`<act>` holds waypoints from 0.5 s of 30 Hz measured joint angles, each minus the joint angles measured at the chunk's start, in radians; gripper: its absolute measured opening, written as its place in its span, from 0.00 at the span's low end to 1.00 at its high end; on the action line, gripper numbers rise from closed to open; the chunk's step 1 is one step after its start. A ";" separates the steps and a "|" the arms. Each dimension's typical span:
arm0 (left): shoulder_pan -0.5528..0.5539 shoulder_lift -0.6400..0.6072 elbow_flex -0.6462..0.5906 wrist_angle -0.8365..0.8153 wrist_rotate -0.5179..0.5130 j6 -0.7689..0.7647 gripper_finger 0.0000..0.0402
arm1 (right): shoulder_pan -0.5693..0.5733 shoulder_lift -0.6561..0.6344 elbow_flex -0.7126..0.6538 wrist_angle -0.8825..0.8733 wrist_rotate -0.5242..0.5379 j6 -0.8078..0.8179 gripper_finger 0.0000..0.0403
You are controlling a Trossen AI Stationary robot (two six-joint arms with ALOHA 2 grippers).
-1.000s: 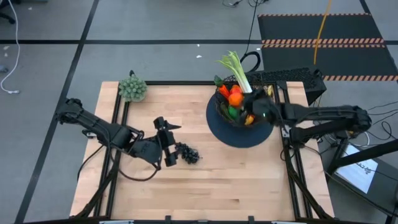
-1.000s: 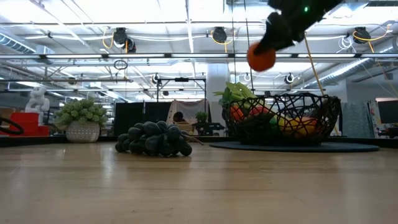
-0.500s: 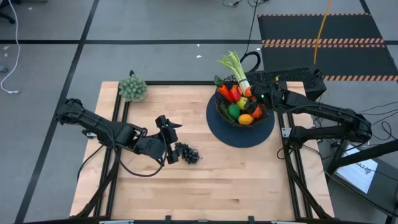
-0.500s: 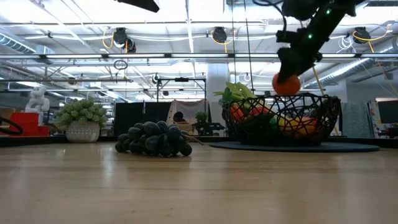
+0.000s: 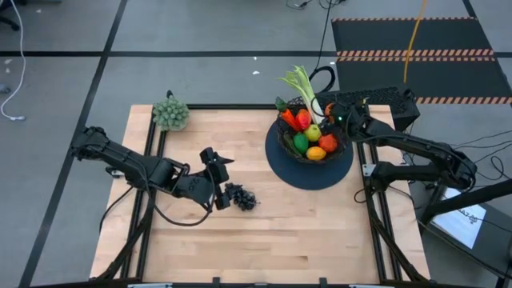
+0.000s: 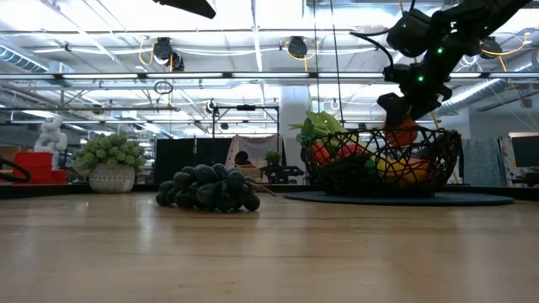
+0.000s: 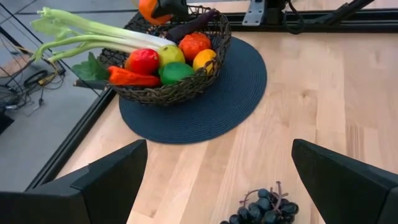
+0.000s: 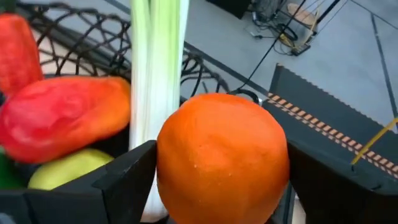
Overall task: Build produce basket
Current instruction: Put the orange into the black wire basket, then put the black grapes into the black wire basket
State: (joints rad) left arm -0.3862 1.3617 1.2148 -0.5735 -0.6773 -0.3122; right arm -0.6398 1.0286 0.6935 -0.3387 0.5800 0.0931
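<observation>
Grey workshop floor with taped lines surrounds a pale wooden table, which carries a round dark mat towards its far right corner. On the mat stands the black wire basket, already holding a leek that juts out over the rim, a red pepper, a tomato, an apple, a lime and a lemon. Near the far left corner sits a grey-green bushy clump.

Reaching in from the right, the right gripper hangs at the basket's far rim with an orange between its fingers; the jaws stand wide around the fruit and I cannot tell whether they are gripping it or have begun to let go. In the low view the orange sits at rim height, just above the pile.

Out over the open boards, the left gripper waits with fingers spread fully apart, high above the level of a bunch of dark grapes and touching nothing.

My worry is the release. The orange is round, the heap beneath is already crowded, and it sits close to the rim beside the leek, so dropped from here it may bounce off a neighbour, roll over the wire edge and leave the table. The fingers could also catch the leek stalk as they withdraw and tip it out.
</observation>
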 joint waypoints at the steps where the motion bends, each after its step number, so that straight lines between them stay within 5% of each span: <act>1: 0.000 0.000 0.000 0.000 0.000 0.000 0.99 | -0.005 0.000 0.000 0.010 -0.001 -0.003 0.85; 10: -0.001 0.000 0.000 -0.002 0.104 0.002 0.99 | 0.040 -0.069 0.000 0.036 -0.013 0.000 0.92; 15: -0.005 0.014 -0.001 -0.011 0.138 0.015 0.99 | 0.147 -0.181 0.000 0.038 -0.303 0.079 0.89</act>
State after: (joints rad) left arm -0.3914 1.3762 1.2134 -0.5846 -0.5391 -0.2976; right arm -0.4927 0.8478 0.6933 -0.3003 0.2766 0.1726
